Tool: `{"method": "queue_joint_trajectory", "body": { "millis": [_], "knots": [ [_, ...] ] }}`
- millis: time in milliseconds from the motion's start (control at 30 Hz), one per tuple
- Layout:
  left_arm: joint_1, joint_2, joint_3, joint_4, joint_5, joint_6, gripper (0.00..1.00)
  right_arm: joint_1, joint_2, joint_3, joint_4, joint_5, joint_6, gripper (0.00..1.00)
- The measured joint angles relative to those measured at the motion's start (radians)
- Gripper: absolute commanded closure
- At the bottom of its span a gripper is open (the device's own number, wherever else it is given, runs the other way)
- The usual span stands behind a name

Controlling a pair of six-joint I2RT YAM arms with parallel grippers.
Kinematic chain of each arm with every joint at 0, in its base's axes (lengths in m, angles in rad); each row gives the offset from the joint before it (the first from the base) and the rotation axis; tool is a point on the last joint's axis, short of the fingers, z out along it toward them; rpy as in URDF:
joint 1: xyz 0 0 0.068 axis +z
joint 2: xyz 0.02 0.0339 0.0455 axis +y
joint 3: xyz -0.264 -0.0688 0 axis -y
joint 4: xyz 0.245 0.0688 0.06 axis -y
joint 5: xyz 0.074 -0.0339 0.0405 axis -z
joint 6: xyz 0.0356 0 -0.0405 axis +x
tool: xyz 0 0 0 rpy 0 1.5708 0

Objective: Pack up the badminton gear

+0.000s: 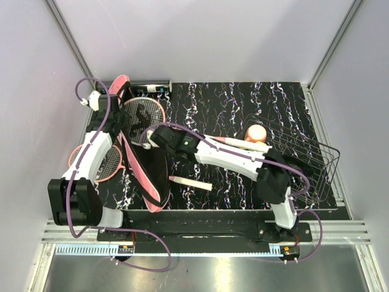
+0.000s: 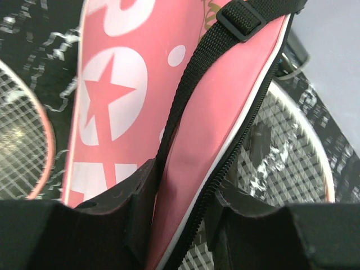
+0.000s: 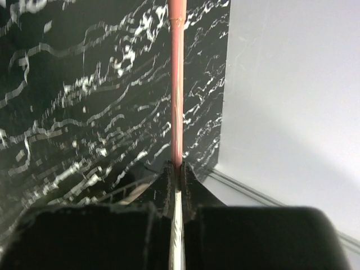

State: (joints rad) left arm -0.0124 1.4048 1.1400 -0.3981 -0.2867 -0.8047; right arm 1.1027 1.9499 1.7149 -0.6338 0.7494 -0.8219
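From above, we saw the racquet cover (image 1: 138,173) (image 1: 119,92) lying at the left of the table (image 1: 243,103), its far end in the left gripper, with the right gripper (image 1: 153,135) beside it. Left wrist: the racquet cover was pinched by its edge and we judged it could slip. Right wrist: jaws were clamped on a thin racquet shaft (image 3: 176,84), which might twist.

The widest open stretch of the counter (image 1: 237,100) runs along the far edge, from 12 to 1 o'clock. A smaller bare patch sits at 6. The black wire basket (image 1: 304,164) fills 3 o'clock, with the cup (image 1: 256,132) at its far-left corner. The right arm (image 1: 225,155) lies across the middle. From 8 to 10, the racquet cover (image 1: 146,176), near racquet (image 1: 108,163), far racquet (image 1: 146,111) and left arm (image 1: 91,155) crowd together. The black tube (image 1: 149,87) lies at 11, and a white handle (image 1: 191,184) at 7.
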Motion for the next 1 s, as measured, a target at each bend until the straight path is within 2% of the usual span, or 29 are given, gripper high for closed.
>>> {"method": "queue_joint_trajectory", "body": {
  "millis": [300,400,500,700,1000],
  "knots": [
    [-0.043,-0.05,-0.122,0.215,0.205,-0.055,1.0,-0.001,0.252,0.474,-0.21,0.048,0.325,1.0],
    [-0.047,-0.05,-0.157,0.274,0.266,-0.091,1.0,-0.001,0.349,0.681,-0.315,0.042,0.452,1.0],
    [-0.051,-0.05,-0.172,0.315,0.327,-0.121,1.0,-0.003,0.41,0.808,-0.375,0.011,0.576,1.0],
    [-0.06,-0.043,-0.198,0.412,0.464,-0.155,1.0,-0.041,0.415,0.795,-0.389,-0.176,0.832,1.0],
    [-0.066,0.014,-0.297,0.558,0.607,-0.202,1.0,-0.119,0.325,0.473,-0.225,-0.409,1.021,1.0]
  ]
}}
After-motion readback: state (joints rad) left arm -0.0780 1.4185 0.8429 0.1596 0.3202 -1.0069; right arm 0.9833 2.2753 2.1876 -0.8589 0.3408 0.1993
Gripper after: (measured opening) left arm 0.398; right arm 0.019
